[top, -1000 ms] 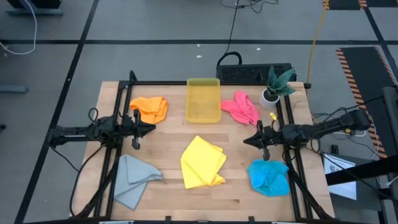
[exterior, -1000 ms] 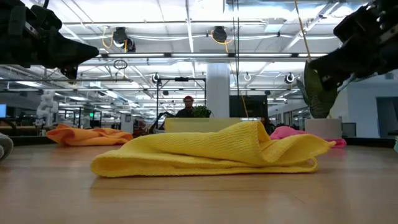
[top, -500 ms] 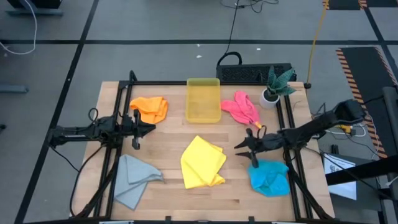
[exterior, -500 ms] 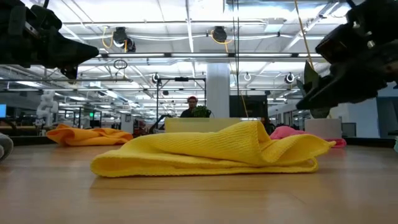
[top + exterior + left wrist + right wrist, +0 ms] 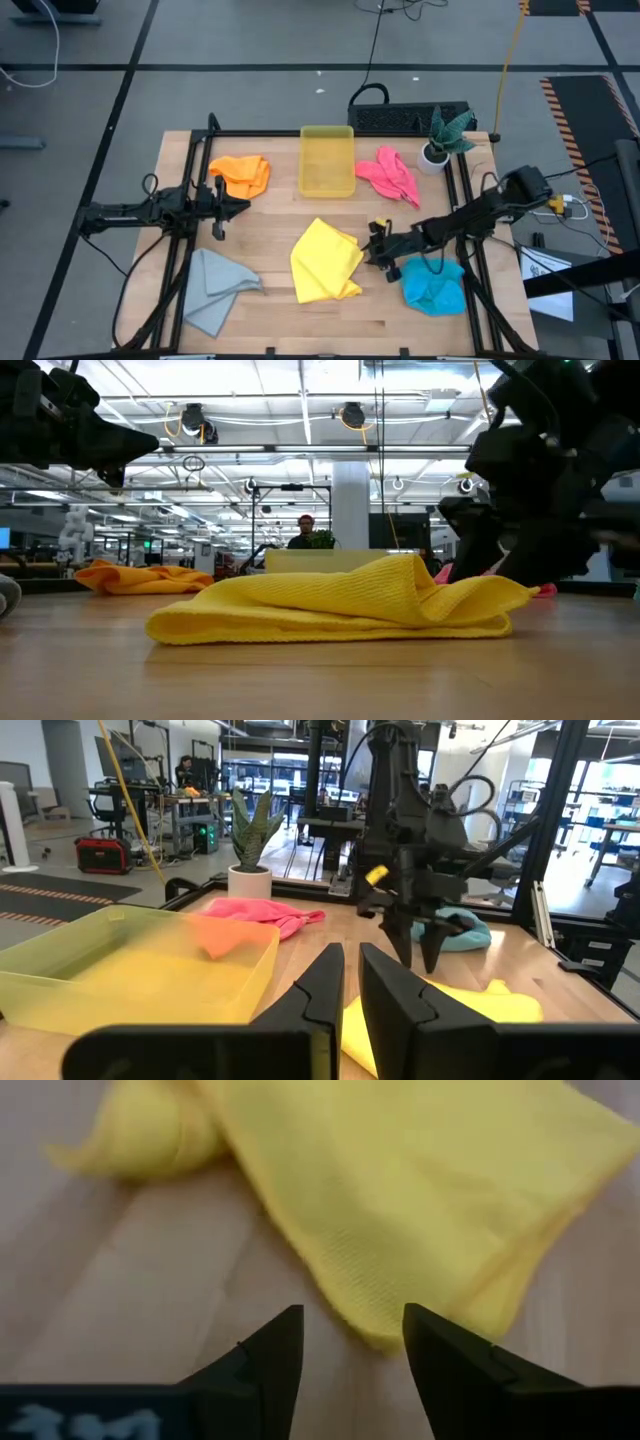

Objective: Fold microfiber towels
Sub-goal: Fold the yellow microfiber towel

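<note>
A crumpled yellow towel (image 5: 325, 262) lies at the table's middle, toward the near edge. The orange towel (image 5: 242, 175), pink towel (image 5: 388, 172), bright blue towel (image 5: 433, 284) and light grey towel (image 5: 215, 285) lie bunched around it. My right gripper (image 5: 372, 248) is open and points down at the yellow towel's right edge (image 5: 385, 1330). Its fingers (image 5: 270, 1355) stand on either side of that edge, low over the table, with nothing between them. My left gripper (image 5: 235, 207) is shut and empty, hovering at the left beside the orange towel.
A translucent yellow bin (image 5: 327, 160) stands at the far middle. A potted plant (image 5: 440, 140) stands at the far right corner. A black frame (image 5: 200, 150) runs along the table's edges. Bare wood shows between the towels.
My right gripper has gone from the table's right side toward the left and near edge, dropping and tipping downward until it stands over the yellow towel's right edge. The towels have stayed where they were.
</note>
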Motion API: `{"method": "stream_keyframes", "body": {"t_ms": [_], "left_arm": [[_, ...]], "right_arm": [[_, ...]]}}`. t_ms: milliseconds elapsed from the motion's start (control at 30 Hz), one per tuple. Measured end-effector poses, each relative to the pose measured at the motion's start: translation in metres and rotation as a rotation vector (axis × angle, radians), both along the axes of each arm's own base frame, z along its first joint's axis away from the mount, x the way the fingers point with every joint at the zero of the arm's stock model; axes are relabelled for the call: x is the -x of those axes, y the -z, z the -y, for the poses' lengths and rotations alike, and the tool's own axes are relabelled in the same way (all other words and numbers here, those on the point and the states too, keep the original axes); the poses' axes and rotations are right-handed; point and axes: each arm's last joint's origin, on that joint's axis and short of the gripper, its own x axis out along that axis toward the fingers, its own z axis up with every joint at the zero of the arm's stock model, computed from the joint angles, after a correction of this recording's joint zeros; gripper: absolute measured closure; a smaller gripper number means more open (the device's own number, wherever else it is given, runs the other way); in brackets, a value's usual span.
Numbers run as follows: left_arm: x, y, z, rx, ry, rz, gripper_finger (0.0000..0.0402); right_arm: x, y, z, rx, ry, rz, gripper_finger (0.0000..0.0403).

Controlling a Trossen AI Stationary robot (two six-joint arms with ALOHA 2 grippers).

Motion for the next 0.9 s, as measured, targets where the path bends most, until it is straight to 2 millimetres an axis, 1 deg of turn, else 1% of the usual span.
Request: {"method": "stream_keyframes", "body": {"t_ms": [100,200,367,600,667,767,900], "left_arm": [[0.000,0.000,0.000,0.000,0.000,0.000,0.0364],[0.000,0.000,0.000,0.000,0.000,0.000,0.0364],[0.000,0.000,0.000,0.000,0.000,0.000,0.0364],[0.000,0.000,0.000,0.000,0.000,0.000,0.0364],[0.000,0.000,0.000,0.000,-0.001,0.000,0.0364],[0.000,0.000,0.000,0.000,0.000,0.000,0.0364],[0.000,0.000,0.000,0.000,-0.001,-0.001,0.0364]], "right_arm": [[-0.004,0.004,-0.003,0.122,-0.073,-0.013,0.0250],[-0.006,0.006,-0.002,0.229,-0.099,0.000,0.0263],[-0.007,0.007,0.001,0.292,-0.116,0.002,0.0300],[-0.008,0.007,0.008,0.299,-0.088,-0.010,0.0390],[-0.008,0.007,0.008,0.299,-0.086,-0.008,0.0397],[-0.009,0.003,0.004,0.259,-0.060,0.034,0.0394],[-0.018,-0.018,-0.005,0.192,0.000,0.116,0.0400]]}}
